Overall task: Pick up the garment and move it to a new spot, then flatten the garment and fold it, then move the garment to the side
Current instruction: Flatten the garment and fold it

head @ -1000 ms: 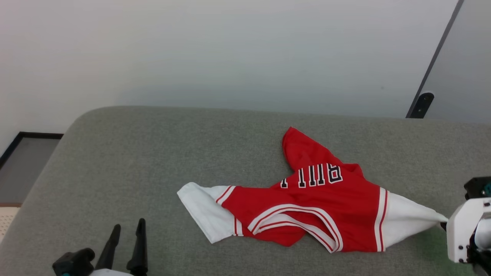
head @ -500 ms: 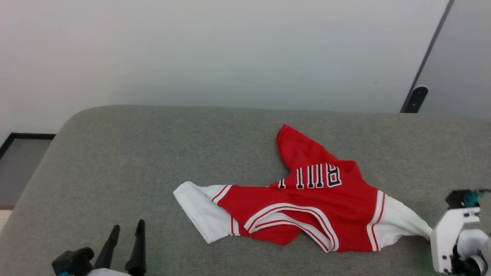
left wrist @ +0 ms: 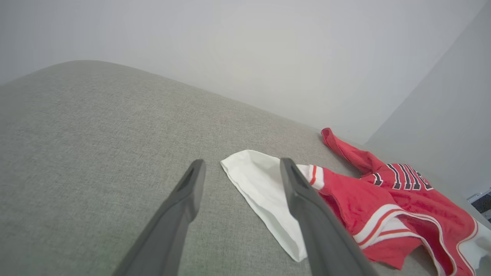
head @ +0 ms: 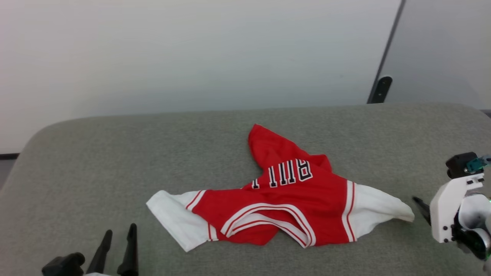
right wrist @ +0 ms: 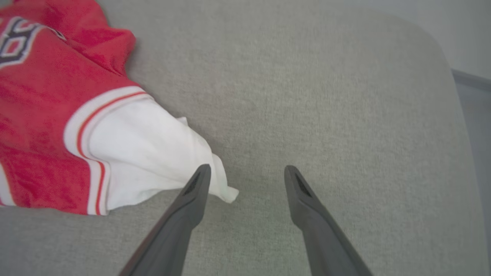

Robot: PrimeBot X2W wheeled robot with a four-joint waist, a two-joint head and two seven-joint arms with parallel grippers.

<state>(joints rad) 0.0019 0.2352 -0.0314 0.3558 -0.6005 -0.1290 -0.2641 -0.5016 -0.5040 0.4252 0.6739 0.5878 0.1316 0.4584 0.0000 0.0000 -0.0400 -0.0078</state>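
I'm judging the garment (head: 291, 207), lying crumpled around the bench's (head: 96, 153) middle, as perhaps moved but not yet flattened, folded or set aside, while my left tool (left wrist: 241, 161) and right tool (right wrist: 247, 168) are both gaping empty, the right one just beside a white sleeve tip (right wrist: 226, 195).

Black white-outlined lettering on garment (head: 284, 195), upside down: "BULL"; next character half hidden, possibly "S".

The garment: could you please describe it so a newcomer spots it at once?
A wide grey padded surface stands before a pale wall. Crumpled near its middle lies the garment. It alone is red, with white sleeves, striped trim and black lettering.
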